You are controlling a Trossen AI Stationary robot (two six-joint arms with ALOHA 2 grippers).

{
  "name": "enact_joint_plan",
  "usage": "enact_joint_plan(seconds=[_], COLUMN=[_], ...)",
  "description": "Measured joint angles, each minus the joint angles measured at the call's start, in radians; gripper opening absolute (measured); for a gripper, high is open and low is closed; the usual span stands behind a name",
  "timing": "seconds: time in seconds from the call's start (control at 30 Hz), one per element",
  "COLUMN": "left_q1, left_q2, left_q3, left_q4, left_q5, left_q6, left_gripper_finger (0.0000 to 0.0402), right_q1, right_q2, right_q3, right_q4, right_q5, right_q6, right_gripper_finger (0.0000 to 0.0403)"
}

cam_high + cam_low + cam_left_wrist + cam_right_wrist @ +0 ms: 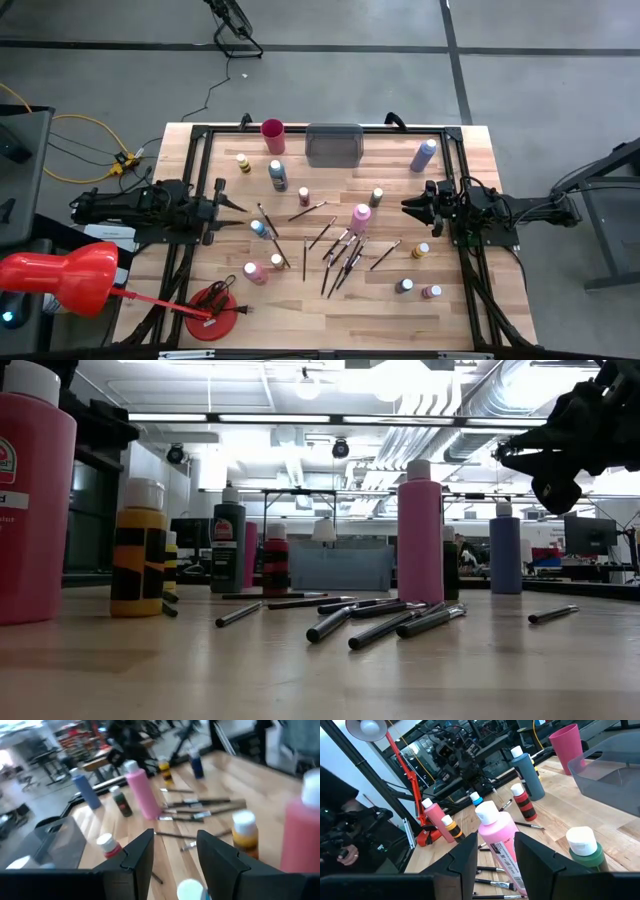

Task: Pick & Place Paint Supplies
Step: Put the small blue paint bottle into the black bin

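Left gripper (243, 209) and right gripper (404, 207) hovering part-open, holding nothing.
Pink cup (272, 136) and grey tray (334, 144) at wooden table's (470, 160) far edge; paint bottles (360, 217) and paintbrushes (322, 233) scattered mid-table; concrete floor around.

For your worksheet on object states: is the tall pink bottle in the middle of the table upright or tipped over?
Upright. The pink bottle stands on its base with its white cap on top in the low view, among brushes lying flat.

Bright overhead ceiling lights; left wrist view blurred; shadows soft
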Motion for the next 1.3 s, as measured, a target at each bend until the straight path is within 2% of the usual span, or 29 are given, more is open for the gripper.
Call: enact_joint_plan(seconds=[0.13,0.4,0.5,0.6,0.7,0.8,0.93,1.0,1.1,1.3], left_q1=[0.0,0.0,0.0,0.0,0.0,0.0,0.0,0.0,0.0,0.0], left_q2=[0.088,0.326,0.374,0.393,0.399,0.415,0.442,0.465,0.506,0.563], left_q3=[0.0,0.0,0.005,0.055,0.125,0.169,0.182,0.182,0.182,0.182], left_q4=[-0.011,0.053,0.069,0.035,-0.039,-0.102,-0.133,-0.164,-0.214,-0.203], left_q5=[-0.003,-0.015,-0.077,-0.15,-0.153,-0.118,0.001,0.015,-0.043,-0.115], left_q6=[0.025,-0.103,-0.112,-0.166,-0.149,-0.104,-0.103,-0.099,-0.096,-0.098], left_gripper_finger=[0.0145,0.0155,0.0189,0.024,0.0286,0.0312,0.0319,0.0319,0.0319,0.0319], right_q1=[0.0,0.0,0.0,0.0,0.0,0.0,0.0,0.0,0.0,0.0], right_q2=[0.0,0.0,0.0,0.0,0.0,0.0,0.0,0.0,0.0,0.0], right_q3=[0.0,0.0,0.0,0.0,0.0,0.0,0.0,0.0,0.0,0.0], right_q4=[0.0,0.0,0.0,0.0,0.0,0.0,0.0,0.0,0.0,0.0], right_q5=[0.0,0.0,0.0,0.0,0.0,0.0,0.0,0.0,0.0,0.0], right_q6=[0.0,0.0,0.0,0.0,0.0,0.0,0.0,0.0,0.0,0.0], right_gripper_finger=[0.0123,0.0123,0.0123,0.0123,0.0123,0.0123,0.0123,0.0123,0.0123,0.0123])
